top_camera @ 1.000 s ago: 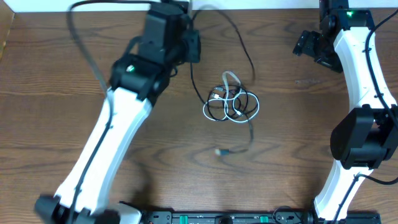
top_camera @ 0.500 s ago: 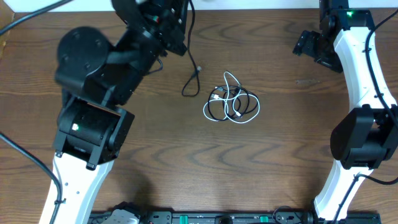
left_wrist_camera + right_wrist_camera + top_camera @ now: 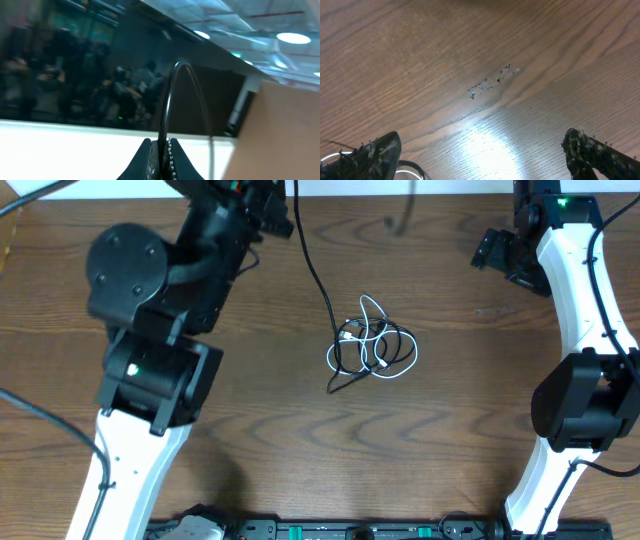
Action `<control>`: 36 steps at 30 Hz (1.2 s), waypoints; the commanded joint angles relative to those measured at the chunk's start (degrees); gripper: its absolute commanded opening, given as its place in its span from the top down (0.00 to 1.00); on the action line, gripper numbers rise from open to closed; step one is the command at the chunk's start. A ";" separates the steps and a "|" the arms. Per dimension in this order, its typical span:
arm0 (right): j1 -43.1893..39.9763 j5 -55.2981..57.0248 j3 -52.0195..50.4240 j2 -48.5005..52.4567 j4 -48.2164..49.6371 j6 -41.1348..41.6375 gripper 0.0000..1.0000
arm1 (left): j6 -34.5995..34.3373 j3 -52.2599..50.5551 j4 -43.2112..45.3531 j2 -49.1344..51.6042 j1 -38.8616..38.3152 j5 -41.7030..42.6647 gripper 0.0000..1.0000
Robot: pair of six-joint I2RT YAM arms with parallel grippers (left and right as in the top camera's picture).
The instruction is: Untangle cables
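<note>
The desk is dark brown wood grain; the right wrist view shows a bright glare patch on it and a small scuff of dark specks. The left wrist camera tilts up at a dim, blurred room with ceiling lights and a white band below. The cables lie in a black-and-white knot mid-desk; one separate black cable hangs from the left jaws, which are pinched tight on it, and arcs over past them. The right jaws stand wide apart over bare wood at the far right, holding nothing. From overhead the left jaws are hard to make out against the dark left arm; a blurred grey strand is cut off by the top edge; plugs in the knot are too small to tell.
</note>
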 commanded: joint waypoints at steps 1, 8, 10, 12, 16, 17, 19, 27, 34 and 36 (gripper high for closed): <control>-0.57 0.72 0.22 0.44 -0.11 -0.39 0.01 | 3.17 0.48 3.78 2.10 0.22 -4.48 0.92; -0.57 0.72 0.22 0.44 -0.11 -0.39 0.01 | 3.58 0.48 16.28 6.10 2.89 -9.64 0.92; -0.57 0.72 0.22 0.44 -0.11 -0.39 0.01 | 4.00 0.48 16.55 6.95 4.68 -11.87 0.93; -0.57 0.72 0.22 0.44 -0.11 -0.39 0.01 | 4.81 0.48 15.52 8.04 6.80 -11.96 0.93; -0.57 0.72 0.22 0.44 -0.11 -0.39 0.01 | 6.32 0.48 14.91 11.26 10.71 -11.91 0.93; -0.57 0.72 0.22 0.44 -0.11 -0.39 0.01 | 6.32 0.48 14.93 12.04 11.56 -11.91 0.92; -0.57 0.72 0.22 0.44 -0.11 -0.39 0.01 | 6.27 0.48 15.15 13.60 13.07 -11.91 0.93; -0.57 0.72 0.22 0.44 -0.11 -0.39 0.01 | 5.66 0.48 19.96 20.76 16.22 -5.31 0.92; -0.55 0.72 0.22 0.44 -0.11 -0.42 0.01 | 5.68 0.48 29.11 27.28 16.79 -1.38 0.92; -0.52 0.72 0.22 0.44 -0.11 -0.39 0.01 | 6.12 0.48 29.20 28.59 17.55 -1.38 0.93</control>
